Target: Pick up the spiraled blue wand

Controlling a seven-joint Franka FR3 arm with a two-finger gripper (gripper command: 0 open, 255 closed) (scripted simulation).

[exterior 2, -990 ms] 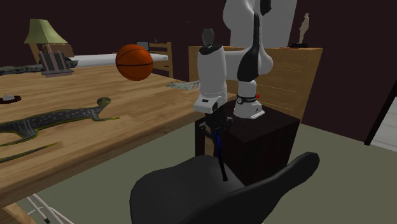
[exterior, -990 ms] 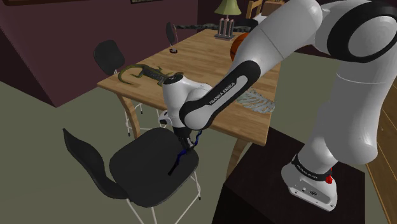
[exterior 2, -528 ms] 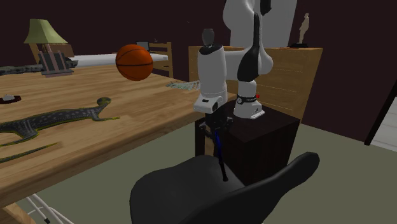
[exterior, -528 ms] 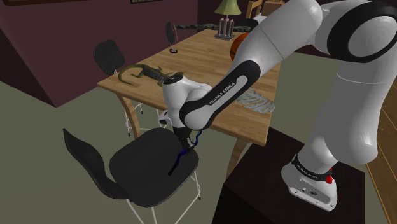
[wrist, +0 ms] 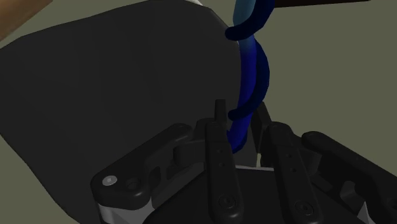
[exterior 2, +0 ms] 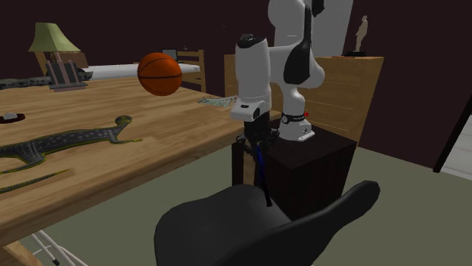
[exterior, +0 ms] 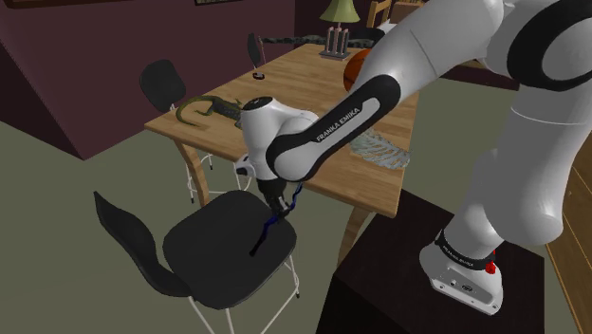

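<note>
The blue spiraled wand [exterior: 273,223] hangs nearly upright over the seat of a black chair [exterior: 213,249], its dark lower tip close to the seat. My gripper [exterior: 281,203] is shut on the wand's upper part. In the second exterior view the wand [exterior 2: 261,168] points down from the gripper [exterior 2: 257,145] toward the chair [exterior 2: 227,227]. The wrist view has the blue twisted shaft [wrist: 252,70] clasped between my two black fingers [wrist: 219,149], with the chair seat [wrist: 95,83] beyond. Whether the tip touches the seat I cannot tell.
A wooden table [exterior: 304,85] stands just behind the chair, carrying a green lizard toy [exterior 2: 68,140], an orange basketball [exterior 2: 159,73], a lamp [exterior 2: 49,38] and a grey mesh cloth [exterior: 379,150]. A second black chair [exterior: 163,83] is at the table's far side. The dark stand [exterior: 398,275] is at the lower right.
The hand has risen slightly, taking the wand up with it; the wand's lower tip sits a little higher over the seat than before.
</note>
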